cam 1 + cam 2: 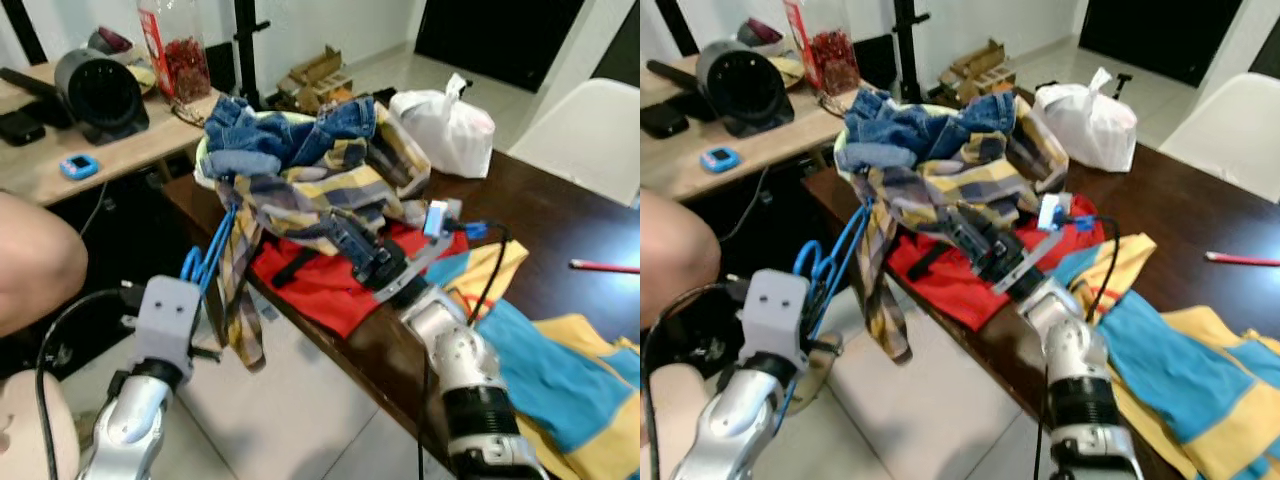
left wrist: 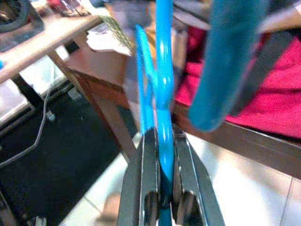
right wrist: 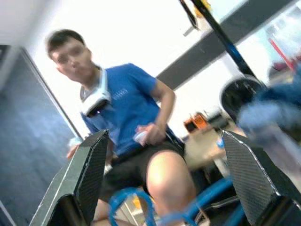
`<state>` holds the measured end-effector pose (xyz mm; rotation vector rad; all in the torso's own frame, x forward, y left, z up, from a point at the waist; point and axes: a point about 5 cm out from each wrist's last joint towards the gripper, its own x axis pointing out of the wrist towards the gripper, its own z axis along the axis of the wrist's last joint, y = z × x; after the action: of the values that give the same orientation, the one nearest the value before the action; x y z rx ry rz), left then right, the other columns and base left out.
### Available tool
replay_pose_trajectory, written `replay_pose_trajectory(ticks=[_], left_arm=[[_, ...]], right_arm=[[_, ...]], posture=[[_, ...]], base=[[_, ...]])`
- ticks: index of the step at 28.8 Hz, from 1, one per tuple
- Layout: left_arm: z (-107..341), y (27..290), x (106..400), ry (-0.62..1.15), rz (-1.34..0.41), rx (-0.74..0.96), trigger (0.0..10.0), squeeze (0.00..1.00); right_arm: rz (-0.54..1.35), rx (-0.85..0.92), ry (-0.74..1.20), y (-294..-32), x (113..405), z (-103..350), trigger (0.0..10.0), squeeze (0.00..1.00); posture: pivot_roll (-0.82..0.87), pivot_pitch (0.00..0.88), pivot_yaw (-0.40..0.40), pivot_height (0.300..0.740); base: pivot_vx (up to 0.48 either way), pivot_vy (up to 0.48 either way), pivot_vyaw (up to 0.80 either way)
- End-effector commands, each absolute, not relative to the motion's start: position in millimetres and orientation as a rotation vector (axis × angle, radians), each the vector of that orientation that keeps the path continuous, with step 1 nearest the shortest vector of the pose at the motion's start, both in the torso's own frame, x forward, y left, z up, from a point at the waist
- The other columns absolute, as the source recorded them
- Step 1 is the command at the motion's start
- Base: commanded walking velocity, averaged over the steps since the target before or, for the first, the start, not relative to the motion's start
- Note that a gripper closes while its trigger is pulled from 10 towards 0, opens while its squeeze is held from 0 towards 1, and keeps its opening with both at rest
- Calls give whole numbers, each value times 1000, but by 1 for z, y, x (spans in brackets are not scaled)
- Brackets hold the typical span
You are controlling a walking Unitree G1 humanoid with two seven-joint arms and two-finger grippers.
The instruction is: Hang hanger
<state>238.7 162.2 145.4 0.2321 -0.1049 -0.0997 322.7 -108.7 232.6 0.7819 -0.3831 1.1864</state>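
Note:
A blue plastic hanger (image 1: 203,262) is held in the air beside the near-left edge of the dark table (image 1: 560,225), in front of a plaid shirt (image 1: 300,190) that droops over the edge. My left gripper (image 2: 163,136) is shut on the hanger (image 2: 162,84), low beside the table; its grey wrist housing (image 1: 165,320) hides the fingers in the eye views. My right gripper (image 1: 350,240) reaches over the table, above the clothes. In the right wrist view its fingers (image 3: 89,160) stand wide apart with nothing between them, and the hanger (image 3: 202,202) lies below.
Jeans (image 1: 270,130) top the clothes pile, above a red garment (image 1: 320,285). A blue-and-yellow cloth (image 1: 560,370), a white bag (image 1: 445,125) and a red pen (image 1: 605,266) share the table. A person (image 3: 127,108) sits at left, knee (image 1: 35,265) close. A wooden desk (image 1: 40,165) stands behind.

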Motion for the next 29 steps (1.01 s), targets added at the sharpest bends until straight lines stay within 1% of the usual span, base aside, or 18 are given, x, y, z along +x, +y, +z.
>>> replay_pose_trajectory(ticks=[1,5,6,8,10,11,12,13,15,18,19,21,22,23,24,25,27,29], left_arm=[[145,159,235,-108,-112,240,10000,0],[145,155,233,-105,-125,226,10000,0],[143,148,231,-96,-144,192,10000,0],[143,148,231,-96,-144,192,10000,0],[143,146,230,-73,-118,117,10000,0],[143,146,230,-73,-118,117,10000,0],[143,149,230,-65,-86,91,10000,0],[143,149,230,-65,-86,91,10000,0],[143,170,228,-45,78,56,10000,0],[143,182,225,-40,159,52,10000,0],[142,203,216,-27,283,53,10000,0],[142,203,216,-27,283,53,10000,0],[141,221,206,-16,387,65,10000,0],[141,221,206,-16,387,65,10000,0],[141,240,191,-5,506,75,10000,0],[141,240,191,-5,506,75,10000,0],[146,266,167,-12,653,113,10000,0],[146,266,167,-12,653,113,10000,0]], right_arm=[[1237,783,-430,-107,318,244,10000,0],[1284,735,-488,-98,318,268,10000,0],[1272,618,-486,-78,326,288,10000,0],[1272,618,-486,-78,326,288,10000,0],[1199,245,-390,-18,337,297,10000,0],[1199,245,-390,-18,337,297,10000,0],[1187,111,-361,3,338,293,10000,0],[1187,111,-361,3,338,293,10000,0],[1158,29,-267,28,342,270,10000,0],[1139,30,-223,30,344,260,10000,0],[1104,33,-160,30,347,244,10000,0],[1104,33,-160,30,347,244,10000,0],[1075,47,-104,27,350,233,10000,0],[1075,47,-104,27,350,233,10000,0],[1027,73,-59,20,354,225,10000,0],[1027,73,-59,20,354,225,10000,0],[913,130,5,9,365,215,10000,0],[913,130,5,9,365,215,10000,0]], posture=[[144,115,-70,740],[147,116,-71,740],[157,115,-75,740],[157,115,-75,740],[168,118,-92,740],[168,118,-92,740],[176,119,-100,740],[176,119,-100,740],[207,126,-122,740],[207,126,-122,740],[244,136,-147,740],[244,136,-147,740],[260,140,-157,740],[260,140,-157,740],[300,147,-175,740],[300,147,-175,740],[339,152,-200,740],[339,152,-200,740]], base=[[0,0,0],[0,0,0],[0,0,0],[0,0,0],[0,0,0],[0,0,0],[0,0,0],[0,0,0],[0,0,0],[0,0,0],[0,0,0],[0,0,0],[0,0,0],[0,0,0],[0,0,0],[0,0,0],[0,0,0],[0,0,0]])
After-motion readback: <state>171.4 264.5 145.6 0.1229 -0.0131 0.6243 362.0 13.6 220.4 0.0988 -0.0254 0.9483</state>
